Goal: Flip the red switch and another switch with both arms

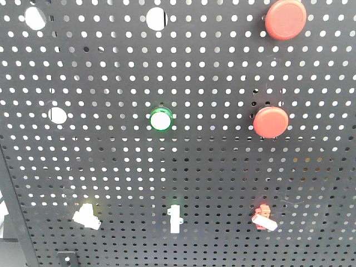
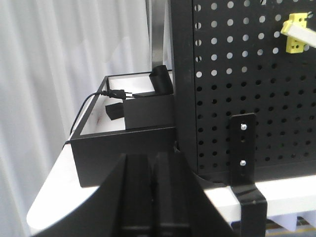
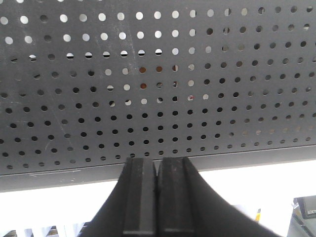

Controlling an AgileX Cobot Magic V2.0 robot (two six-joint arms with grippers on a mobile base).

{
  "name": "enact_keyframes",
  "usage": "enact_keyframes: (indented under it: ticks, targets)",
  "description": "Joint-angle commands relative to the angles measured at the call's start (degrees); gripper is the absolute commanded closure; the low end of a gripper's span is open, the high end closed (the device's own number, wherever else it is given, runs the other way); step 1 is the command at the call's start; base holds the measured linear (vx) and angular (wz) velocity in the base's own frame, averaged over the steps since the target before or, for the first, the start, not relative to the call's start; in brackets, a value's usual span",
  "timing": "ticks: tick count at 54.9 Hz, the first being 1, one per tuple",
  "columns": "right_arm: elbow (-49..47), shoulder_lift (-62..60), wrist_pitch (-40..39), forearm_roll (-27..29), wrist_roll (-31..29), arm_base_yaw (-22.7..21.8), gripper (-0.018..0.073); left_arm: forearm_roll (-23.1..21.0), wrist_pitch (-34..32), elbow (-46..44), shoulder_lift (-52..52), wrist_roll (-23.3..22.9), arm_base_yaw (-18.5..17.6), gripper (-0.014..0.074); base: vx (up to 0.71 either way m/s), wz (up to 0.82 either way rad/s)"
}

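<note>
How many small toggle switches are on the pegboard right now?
3, along the bottom row: cream switch left, white toggle centre, red switch right. Others may sit outside the frame.

Pegboard (image 1: 111, 162): dark grey, patterned throughout with an even grid of small round holes, many showing white. It carries a glossy red upper button (image 1: 285, 19) at one o'clock, a red lower button (image 1: 271, 121) at three, and a white-faced, green-ringed button (image 1: 161, 119) at centre. The cream switch (image 1: 86, 216) at seven o'clock is yellow in the left wrist view, the white toggle (image 1: 174, 218) at six is green at its base, and the red switch (image 1: 261, 212) at five has a white lever; left gripper (image 2: 154, 160), right gripper (image 3: 158, 163) and box (image 2: 123, 148) are black.
</note>
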Motion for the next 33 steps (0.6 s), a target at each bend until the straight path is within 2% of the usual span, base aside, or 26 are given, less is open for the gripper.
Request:
enact_keyframes:
  ticks: [1, 5, 14, 18, 21, 26, 33]
  targets:
    - [0.28, -0.8, -5.62, -0.66, -0.36, -0.25, 0.0566, -0.04, -8.61, 1.08, -1.04, -0.64, -0.43, 0.0594, 0.0, 0.0]
    - [0.28, -0.8, -6.52, -0.66, -0.36, -0.25, 0.0566, -0.04, -10.98, 1.08, -1.04, -0.64, -0.43, 0.0594, 0.0, 0.0]
    - [0.16, -0.8, -17.37, -0.66, -0.52, -0.25, 0.0566, -0.59, -20.17, 0.52, -1.04, -0.9, -0.43, 0.0594, 0.0, 0.0]
    - [-1.21, -0.8, -19.81, -0.66, -0.46, -0.25, 0.0566, -0.96, -22.65, 0.52, -1.04, -3.75, -0.43, 0.0594, 0.0, 0.0]
    - [-4.45, -0.69, -18.67, -0.66, -0.33, -0.25, 0.0566, -0.95, -23.47, 0.4, -1.04, -6.28, -0.43, 0.0594, 0.0, 0.0]
    - [-11.54, 0.37, -13.32, -0.62, -0.33, -0.25, 0.0566, -0.9, -20.83, -2.03, -0.98, -8.6, -0.43, 0.0594, 0.0, 0.0]
    - [-24.97, 7.33, -6.97, -1.56, -1.09, -0.25, 0.0566, 0.76, -12.66, -12.16, 1.47, -7.71, -0.43, 0.0594, 0.0, 0.0]
